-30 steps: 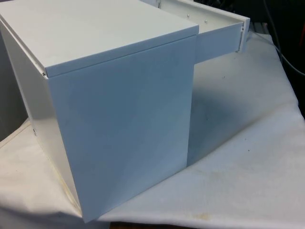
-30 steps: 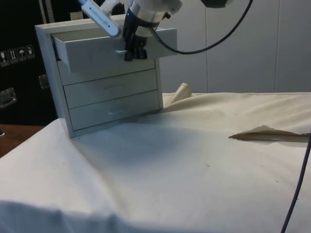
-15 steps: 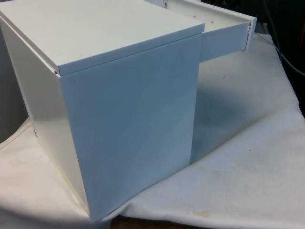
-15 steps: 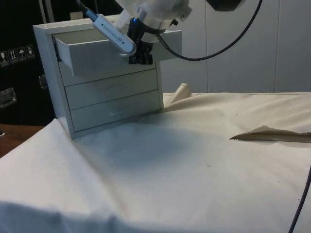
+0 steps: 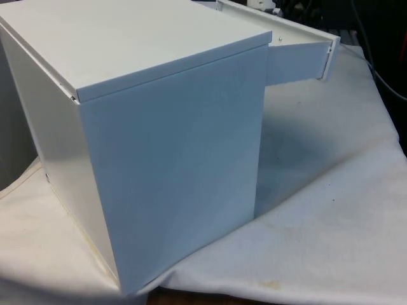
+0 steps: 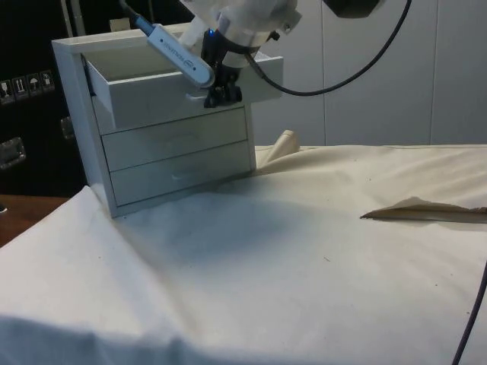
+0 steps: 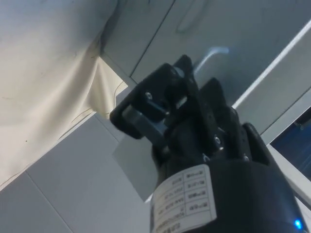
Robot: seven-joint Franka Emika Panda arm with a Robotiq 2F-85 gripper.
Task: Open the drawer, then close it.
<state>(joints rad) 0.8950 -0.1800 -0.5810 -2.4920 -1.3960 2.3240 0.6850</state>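
while my gripper (image 6: 222, 94) sits at the front of the pulled-out top drawer (image 6: 163, 95) of the chest (image 6: 91, 144), i cannot tell its state; the chest's back hides the contact in the front view.

No wording can be read with certainty anywhere. A white label (image 7: 187, 198) on the gripper (image 7: 160, 104) carries a few lines of small print, too fine to make out. In the side view, a row of small white handling pictograms (image 6: 24, 84), one shaped like an umbrella, stands on a dark case at the far left, behind the chest (image 6: 163, 129); any words with them are illegible.
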